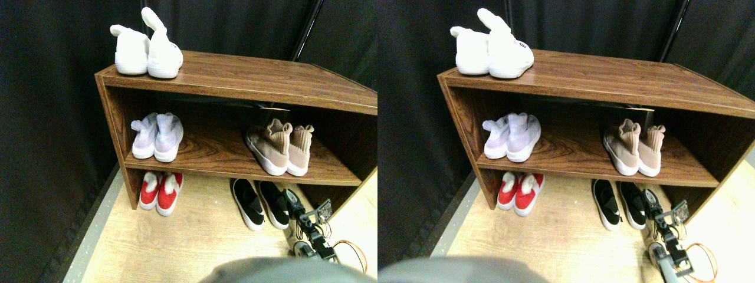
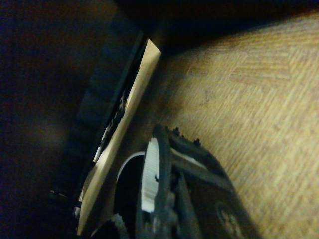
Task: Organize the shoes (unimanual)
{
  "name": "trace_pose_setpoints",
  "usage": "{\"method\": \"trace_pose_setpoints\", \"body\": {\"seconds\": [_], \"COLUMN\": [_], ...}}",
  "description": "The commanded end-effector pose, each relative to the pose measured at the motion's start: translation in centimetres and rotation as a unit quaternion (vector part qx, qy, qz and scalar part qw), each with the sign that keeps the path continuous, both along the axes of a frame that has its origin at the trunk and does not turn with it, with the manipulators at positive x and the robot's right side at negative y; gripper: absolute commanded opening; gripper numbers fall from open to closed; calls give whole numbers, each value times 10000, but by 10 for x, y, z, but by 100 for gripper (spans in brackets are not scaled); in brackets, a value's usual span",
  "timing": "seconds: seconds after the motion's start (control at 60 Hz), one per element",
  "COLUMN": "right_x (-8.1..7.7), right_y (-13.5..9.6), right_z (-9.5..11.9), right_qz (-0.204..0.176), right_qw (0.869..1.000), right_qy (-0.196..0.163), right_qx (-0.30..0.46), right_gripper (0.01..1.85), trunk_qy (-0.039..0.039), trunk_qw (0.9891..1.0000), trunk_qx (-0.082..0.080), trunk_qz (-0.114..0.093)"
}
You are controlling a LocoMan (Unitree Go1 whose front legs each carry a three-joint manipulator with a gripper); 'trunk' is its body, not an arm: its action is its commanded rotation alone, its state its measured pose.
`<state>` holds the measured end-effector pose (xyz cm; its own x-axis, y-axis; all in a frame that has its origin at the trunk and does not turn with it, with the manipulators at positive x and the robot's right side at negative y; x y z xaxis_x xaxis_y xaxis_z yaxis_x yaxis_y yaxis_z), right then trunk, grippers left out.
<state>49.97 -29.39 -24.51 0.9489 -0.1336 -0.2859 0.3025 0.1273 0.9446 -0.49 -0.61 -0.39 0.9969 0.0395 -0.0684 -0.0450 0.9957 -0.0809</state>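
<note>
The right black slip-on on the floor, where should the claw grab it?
Grip the heel rim of the right black slip-on, coming from the front: the toe faces outward beside the claw, and the open collar probably offers an edge to pinch.

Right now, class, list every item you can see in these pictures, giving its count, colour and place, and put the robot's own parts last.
Bunny-ear slippers: two, fluffy white, top of rack, left.
Lavender sneakers: two, pale lavender knit, middle shelf, left.
Tan sneakers: two, tan knit, white soles, middle shelf, right.
Red slippers: two, red with white trim, floor under shelf, left.
Black slip-ons: two, black, white soles, floor, right.
Shoe rack: one, dark brown wood, against black curtain.
Floor: light wood.
Right gripper: one, dark, beside the right-hand black slip-on.
</note>
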Motion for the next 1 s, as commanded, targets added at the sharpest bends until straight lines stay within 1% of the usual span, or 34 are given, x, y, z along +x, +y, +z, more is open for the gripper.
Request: {"method": "trace_pose_setpoints", "body": {"seconds": [0.017,0.133,0.167,0.283,0.317,0.35,0.4,0.517,0.6,0.683,0.75,0.833,0.883,0.9,1.0], "right_x": [-1,-2,-2,-3,-3,-4,-4,-7,-9,-11,-10,-7,-7,-7,-9], "right_y": [11,18,19,22,23,23,24,24,24,24,21,13,8,6,0], "right_z": [-4,-1,-1,1,2,3,3,4,4,5,5,5,7,7,10], "right_qz": [205,236,305,271,377,314,356,220,317,191,81,98,-36,-25,-56], "right_qw": [9995,9994,9992,9993,9992,9994,9993,9996,9994,9996,9998,9998,9997,9998,9999], "right_qy": [149,128,105,119,85,137,120,98,65,135,185,174,222,163,70], "right_qx": [203,227,240,212,79,97,64,142,132,131,-48,-99,-118,-100,-120], "right_gripper": [6,6,6,6,6,6,6,6,6,6,6,6,6,6,6], "trunk_qy": [149,152,153,142,149,152,152,149,142,142,133,141,141,128,123], "trunk_qw": [9998,9997,9997,9997,9997,9997,9997,9997,9997,9997,9998,9998,9998,9998,9998], "trunk_qx": [-130,-151,-155,-165,-170,-173,-175,-190,-187,-187,-177,-168,-168,-165,-160], "trunk_qz": [77,84,84,72,68,68,65,59,50,50,30,12,12,-3,-31]}}
